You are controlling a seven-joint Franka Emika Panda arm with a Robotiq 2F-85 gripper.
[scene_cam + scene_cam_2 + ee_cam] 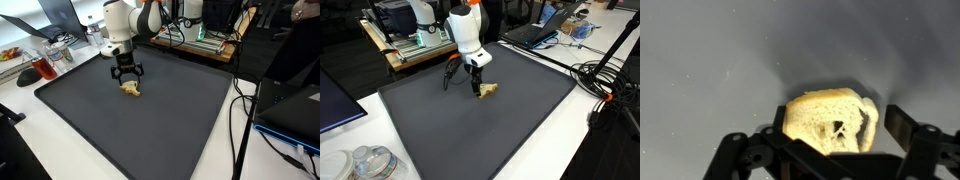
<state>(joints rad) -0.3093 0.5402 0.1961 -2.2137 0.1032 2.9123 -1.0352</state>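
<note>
A slice of white bread (830, 122) with a torn, holed crumb lies flat on the dark grey mat (710, 60). In both exterior views the bread (131, 90) (489, 91) rests near the mat's middle, just under the white arm. My gripper (830, 140) hangs straight above it with both black fingers spread wide, one on each side of the slice, touching nothing. In the exterior views the gripper (127, 76) (466, 80) stands a little above the mat, its fingers pointing down, open.
The mat (150, 125) covers most of a white table. A red object and clear containers (40, 68) sit on a bench beyond one corner. Cables (605, 80) and a laptop (535, 32) lie off another edge. A clear plastic container sits near the front.
</note>
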